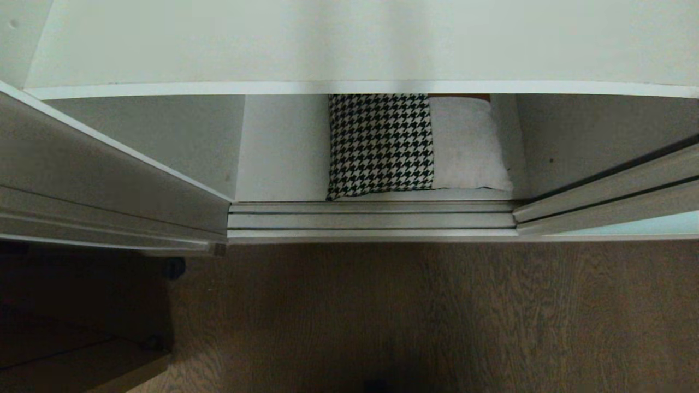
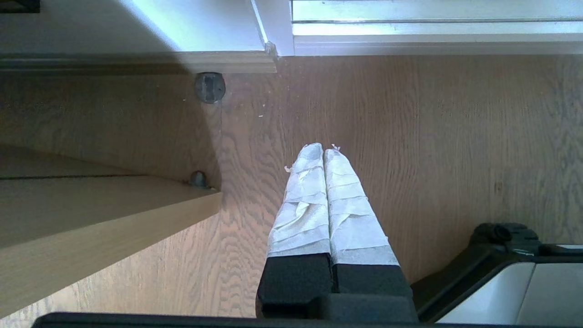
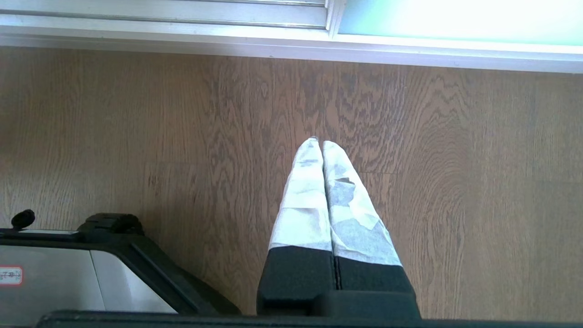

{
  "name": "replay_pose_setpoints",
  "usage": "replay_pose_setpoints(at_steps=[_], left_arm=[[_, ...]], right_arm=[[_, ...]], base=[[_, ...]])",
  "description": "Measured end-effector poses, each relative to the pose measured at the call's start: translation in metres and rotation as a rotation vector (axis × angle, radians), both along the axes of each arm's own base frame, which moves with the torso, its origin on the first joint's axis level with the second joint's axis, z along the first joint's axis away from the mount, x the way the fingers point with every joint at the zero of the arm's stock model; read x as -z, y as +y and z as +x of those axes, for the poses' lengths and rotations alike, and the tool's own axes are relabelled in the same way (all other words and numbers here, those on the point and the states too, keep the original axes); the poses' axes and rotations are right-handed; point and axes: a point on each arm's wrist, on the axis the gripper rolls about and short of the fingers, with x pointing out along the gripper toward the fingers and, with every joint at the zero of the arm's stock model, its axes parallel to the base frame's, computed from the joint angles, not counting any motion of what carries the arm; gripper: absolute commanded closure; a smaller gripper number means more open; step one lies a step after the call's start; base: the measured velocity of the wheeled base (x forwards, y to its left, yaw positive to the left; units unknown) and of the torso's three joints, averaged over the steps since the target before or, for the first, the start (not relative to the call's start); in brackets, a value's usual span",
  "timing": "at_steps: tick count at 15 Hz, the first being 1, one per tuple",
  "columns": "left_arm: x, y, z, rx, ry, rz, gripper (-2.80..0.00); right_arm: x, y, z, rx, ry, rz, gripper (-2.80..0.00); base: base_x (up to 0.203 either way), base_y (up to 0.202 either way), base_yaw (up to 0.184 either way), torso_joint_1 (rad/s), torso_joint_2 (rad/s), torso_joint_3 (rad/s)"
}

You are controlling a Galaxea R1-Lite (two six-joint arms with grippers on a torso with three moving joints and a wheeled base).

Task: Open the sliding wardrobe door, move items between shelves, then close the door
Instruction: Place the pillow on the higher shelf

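Under the white shelf [image 1: 349, 87], cushion [image 1: 415, 144] flat, houndstooth half leftward; both grippers' fingers [image 2: 314, 182] together.

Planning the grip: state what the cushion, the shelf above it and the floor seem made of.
Cushion: woven fabric, seemingly, with a houndstooth weave beside a plain grey patch; soft, rounded corners.
Shelf: matt white board, probably laminate; flat face, thin crisp edge.
Floor: brown wood-grain planks, wood or laminate; cannot tell which.

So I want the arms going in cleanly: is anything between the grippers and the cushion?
Nothing visible. The door is slid to the right, so the opening before the cushion is clear down to the floor track. The left gripper and right gripper hang shut over the wooden floor.
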Motion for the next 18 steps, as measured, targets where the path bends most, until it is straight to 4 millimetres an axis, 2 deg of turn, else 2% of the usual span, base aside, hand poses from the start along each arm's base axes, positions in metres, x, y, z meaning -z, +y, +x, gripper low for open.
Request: replay_pose_setpoints(at_steps=[3, 7, 10, 14, 18], left_arm=[[-0.003, 0.000, -0.002, -0.012, 0.013, -0.003, 0.00], [-0.041, 0.000, -0.007, 0.001, 0.060, -0.138, 0.00], [-0.061, -0.002, 0.005, 0.049, 0.175, -0.273, 0.00], [-0.069, -0.003, 0.050, 0.079, 0.344, -0.314, 0.00], [-0.072, -0.004, 0.120, 0.075, 0.437, -0.384, 0.00]], right_arm=[[0.000, 0.000, 0.000, 0.000, 0.000, 0.000, 0.00], [0.000, 0.000, 0.000, 0.000, 0.000, -0.001, 0.00], [0.000, 0.000, 0.000, 0.000, 0.000, 0.000, 0.00], [0.000, 0.000, 0.000, 0.000, 0.000, 0.000, 0.00], [0.000, 0.000, 0.000, 0.000, 0.000, 0.000, 0.00]], base=[[0.000, 0.000, 0.000, 0.000, 0.00, 0.000], [0.000, 0.000, 0.000, 0.000, 0.00, 0.000], [0.000, 0.000, 0.000, 0.000, 0.00, 0.000], [0.000, 0.000, 0.000, 0.000, 0.00, 0.000], [0.000, 0.000, 0.000, 0.000, 0.00, 0.000]])
